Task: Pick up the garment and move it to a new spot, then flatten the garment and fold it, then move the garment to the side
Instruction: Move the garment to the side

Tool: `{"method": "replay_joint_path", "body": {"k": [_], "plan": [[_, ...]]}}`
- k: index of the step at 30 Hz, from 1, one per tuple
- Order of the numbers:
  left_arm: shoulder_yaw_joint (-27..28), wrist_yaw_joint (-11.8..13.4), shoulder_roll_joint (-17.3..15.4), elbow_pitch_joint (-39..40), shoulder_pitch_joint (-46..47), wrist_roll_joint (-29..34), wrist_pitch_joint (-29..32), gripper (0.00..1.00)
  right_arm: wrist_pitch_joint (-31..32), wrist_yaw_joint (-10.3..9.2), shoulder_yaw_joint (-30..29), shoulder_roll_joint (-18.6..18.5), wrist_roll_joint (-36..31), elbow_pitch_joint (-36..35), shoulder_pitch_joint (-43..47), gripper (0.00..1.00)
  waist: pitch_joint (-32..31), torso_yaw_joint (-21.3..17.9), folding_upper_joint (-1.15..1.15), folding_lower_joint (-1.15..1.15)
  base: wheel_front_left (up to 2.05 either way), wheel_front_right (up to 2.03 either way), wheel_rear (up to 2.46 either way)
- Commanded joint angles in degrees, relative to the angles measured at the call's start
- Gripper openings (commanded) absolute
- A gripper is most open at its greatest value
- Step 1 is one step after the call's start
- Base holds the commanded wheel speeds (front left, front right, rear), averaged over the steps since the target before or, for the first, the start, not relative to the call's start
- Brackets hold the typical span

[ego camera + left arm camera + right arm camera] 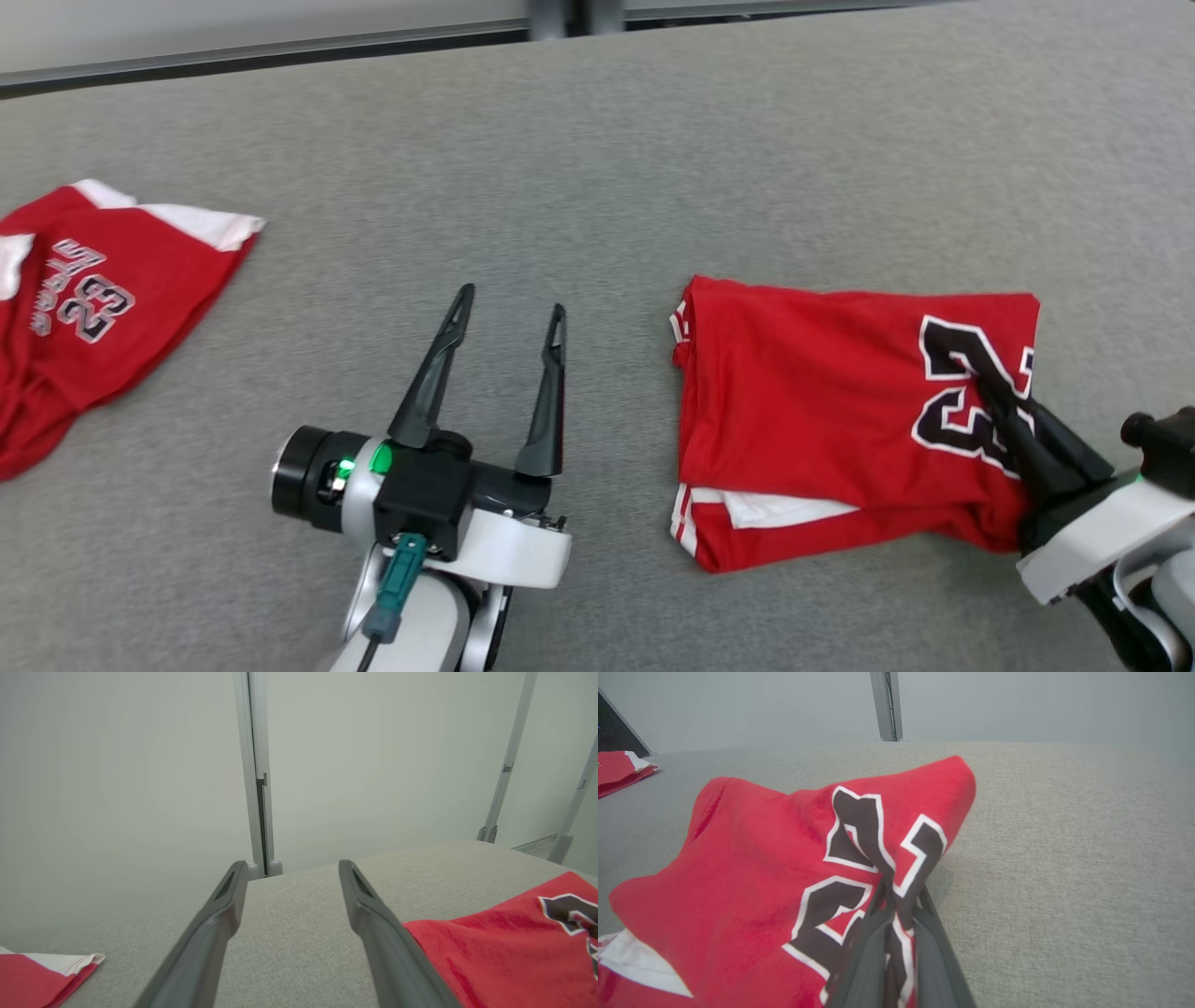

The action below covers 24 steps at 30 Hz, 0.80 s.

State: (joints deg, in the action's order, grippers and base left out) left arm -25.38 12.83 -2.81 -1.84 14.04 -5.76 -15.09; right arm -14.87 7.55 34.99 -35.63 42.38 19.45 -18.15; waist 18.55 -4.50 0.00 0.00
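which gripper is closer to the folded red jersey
Right. The right gripper is shut on the folded red jersey; the left gripper is open, apart, to its left.

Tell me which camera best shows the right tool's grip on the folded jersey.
Right wrist view: the right tool is shut on the folded jersey, fabric bunched at the black number. Head view shows that grip smaller. Left wrist view catches part of the jersey.

left gripper (512, 301) spread (empty), right gripper (892, 891) clamped
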Motion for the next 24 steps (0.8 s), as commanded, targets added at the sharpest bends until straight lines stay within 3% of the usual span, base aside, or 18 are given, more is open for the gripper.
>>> {"method": "replay_joint_path", "body": {"k": [1,6,17,24], "plan": [[-0.05,0.31,-0.20,-0.10,0.91,-0.25,-0.09,1.00,-0.41,-0.12,-0.10,-0.33,0.20,0.05,-0.91,0.00,1.39,-2.59,0.00,0.00,0.00,0.00,0.00],[-3.80,0.68,-0.23,-1.22,4.69,-0.06,-0.08,1.00,-0.43,-0.12,1.25,-3.99,-0.53,0.93,-5.59,0.00,3.77,-3.87,0.00,0.00,0.00,0.00,0.00],[-14.51,4.88,-0.18,-1.81,17.51,-1.85,-0.08,1.00,-0.41,-0.12,-0.85,-19.23,-0.53,9.34,-14.79,0.00,11.45,-1.97,0.00,0.00,0.00,0.00,0.00],[-18.74,7.78,-0.21,-2.98,22.94,-2.23,0.01,1.00,-0.38,-0.12,-5.19,-23.03,1.12,15.14,-19.13,0.00,15.11,-0.98,0.00,0.00,0.00,0.00,0.00]]}}
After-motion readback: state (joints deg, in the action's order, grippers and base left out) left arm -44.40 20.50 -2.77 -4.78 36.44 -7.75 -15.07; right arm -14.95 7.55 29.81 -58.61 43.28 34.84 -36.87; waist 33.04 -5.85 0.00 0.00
